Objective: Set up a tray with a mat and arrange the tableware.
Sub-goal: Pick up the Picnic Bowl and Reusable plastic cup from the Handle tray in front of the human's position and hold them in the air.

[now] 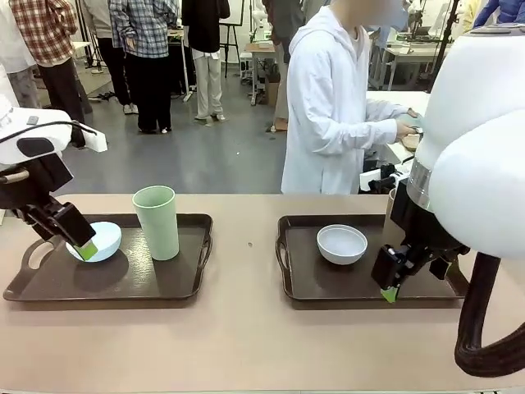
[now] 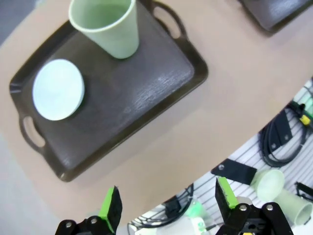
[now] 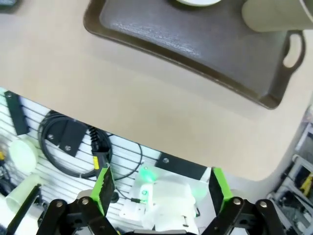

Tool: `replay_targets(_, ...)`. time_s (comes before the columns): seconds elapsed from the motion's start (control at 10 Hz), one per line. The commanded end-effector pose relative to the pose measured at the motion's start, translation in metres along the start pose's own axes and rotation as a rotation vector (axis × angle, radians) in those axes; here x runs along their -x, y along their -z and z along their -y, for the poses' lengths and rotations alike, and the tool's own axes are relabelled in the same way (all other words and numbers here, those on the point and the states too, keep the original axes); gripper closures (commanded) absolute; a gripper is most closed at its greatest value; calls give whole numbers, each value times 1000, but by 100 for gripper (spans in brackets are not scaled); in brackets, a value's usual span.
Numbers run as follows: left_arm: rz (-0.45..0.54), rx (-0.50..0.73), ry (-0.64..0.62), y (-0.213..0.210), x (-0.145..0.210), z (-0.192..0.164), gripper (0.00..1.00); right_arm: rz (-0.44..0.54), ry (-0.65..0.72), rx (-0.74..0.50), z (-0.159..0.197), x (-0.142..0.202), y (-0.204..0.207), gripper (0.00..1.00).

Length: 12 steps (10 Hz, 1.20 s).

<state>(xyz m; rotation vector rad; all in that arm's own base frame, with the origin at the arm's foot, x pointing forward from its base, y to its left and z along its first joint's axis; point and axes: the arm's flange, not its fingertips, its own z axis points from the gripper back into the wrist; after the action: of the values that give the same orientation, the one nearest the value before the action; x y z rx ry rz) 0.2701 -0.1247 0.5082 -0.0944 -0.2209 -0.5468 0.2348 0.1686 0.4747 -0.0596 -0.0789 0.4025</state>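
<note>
A: Two dark trays on the beige table (image 1: 246, 345); people standing behind.
B: Tableware?
A: Matte green cup (image 1: 156, 222) and pale blue bowl (image 1: 102, 240) in left tray (image 1: 123, 279); white bowl (image 1: 342, 244) in right tray (image 1: 328, 283). Empty, spread wide: left gripper (image 2: 167, 188), right gripper (image 3: 160, 172).

Two trays side by side on the tabletop (image 1: 246, 345), with a person (image 1: 332, 107) behind its far edge.
On the left tray (image 1: 168, 277), the left bowl (image 1: 108, 235) sits toward the left end and the left cup (image 1: 156, 222) stands upright at its right. On the right tray (image 1: 344, 285), the right bowl (image 1: 342, 244) sits left of the middle, with the right cup (image 3: 276, 14) behind it to the right.
</note>
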Motion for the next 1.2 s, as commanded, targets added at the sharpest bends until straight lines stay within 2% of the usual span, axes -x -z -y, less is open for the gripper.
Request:
replay_targets(0.0, 58, 281, 51, -24, -1, -27, 0, 36, 8, -218, 44, 2, -17, 0)
replay_targets(0.1, 118, 479, 30, -41, 10, -60, 0, 68, 65, -376, 82, 20, -25, 0)
replay_targets(0.2, 154, 634, 11, -37, 22, -84, 0, 49, 126, -447, 119, 41, -21, 0)
replay_targets(0.3, 164, 736, -12, -31, 33, -106, 0, 58, 168, -556, 150, 59, -15, 0)
replay_targets(0.5, 260, 893, -124, -25, 54, -153, 0, 128, 240, -741, 196, 90, -2, 0)
replay_targets(0.7, 296, 949, -236, -19, 84, -191, 0, 251, 320, -864, 232, 124, 5, 0)
replay_targets(1.1, 343, 930, -409, -16, 137, -237, 0, 360, 481, -979, 274, 173, 27, 0)
